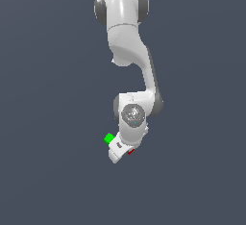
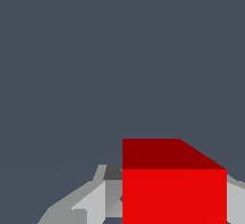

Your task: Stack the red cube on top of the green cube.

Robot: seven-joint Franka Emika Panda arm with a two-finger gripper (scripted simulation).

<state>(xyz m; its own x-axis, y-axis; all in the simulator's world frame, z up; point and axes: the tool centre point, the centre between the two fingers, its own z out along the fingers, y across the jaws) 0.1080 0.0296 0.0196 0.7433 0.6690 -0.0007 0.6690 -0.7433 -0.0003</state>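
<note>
In the wrist view the red cube [image 2: 174,189] fills the space between my gripper's [image 2: 174,208] two fingers. One grey finger [image 2: 95,204] lies against one side of the cube and the other finger [image 2: 235,199] against the opposite side, so the gripper is shut on it. In the exterior view my gripper [image 1: 124,151] covers nearly all of the red cube [image 1: 130,151], and only a thin red sliver shows at the hand's edge. The green cube [image 1: 109,138] lies just beside the hand, on the exterior view's left, apart from the red cube. The green cube is out of the wrist view.
The plain dark grey floor [image 1: 192,181] stretches all around. The white arm [image 1: 127,36] reaches down from the top of the exterior view.
</note>
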